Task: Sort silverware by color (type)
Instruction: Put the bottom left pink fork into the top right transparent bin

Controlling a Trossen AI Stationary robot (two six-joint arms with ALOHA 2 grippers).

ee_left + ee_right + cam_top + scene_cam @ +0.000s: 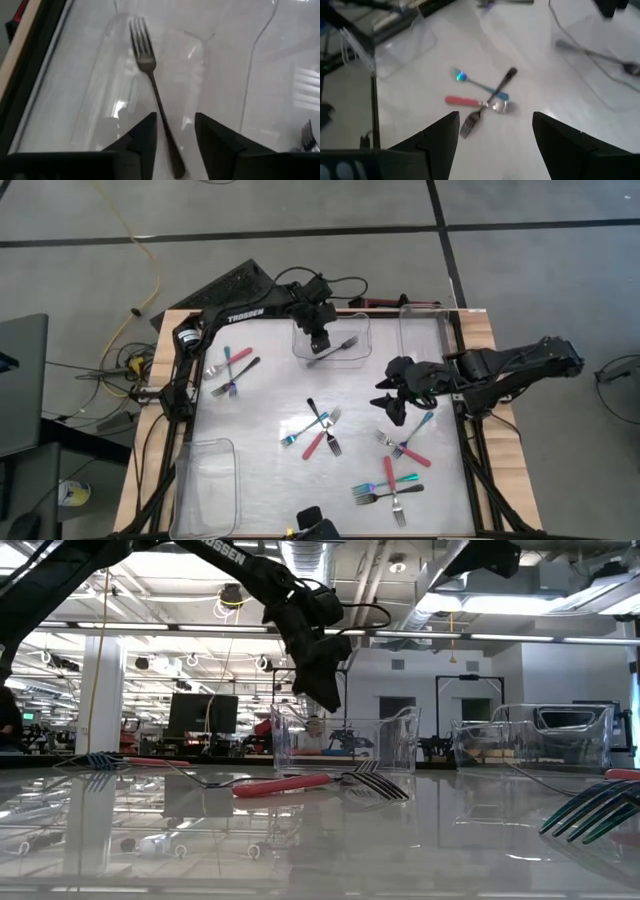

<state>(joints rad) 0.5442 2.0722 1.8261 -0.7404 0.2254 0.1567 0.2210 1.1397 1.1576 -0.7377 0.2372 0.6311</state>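
Observation:
A dark grey fork [150,75] lies flat on the floor of a clear bin [358,320] at the table's far middle, tines toward the right edge [338,348]. My left gripper [175,137] hangs open just above the fork's handle end, one finger on either side and clear of it [318,340]. My right gripper [393,402] stands open above the table's right half. Ahead of it, the right wrist view shows a crossed pile of a teal fork [480,85], a red fork [462,101] and a black fork [506,77].
More crossed forks lie at the left [232,368], the centre [318,428], the right [405,442] and the near right [388,485]. A clear bin [208,480] stands near left, another [422,330] far right. Cables and a large black case lie beyond the far edge.

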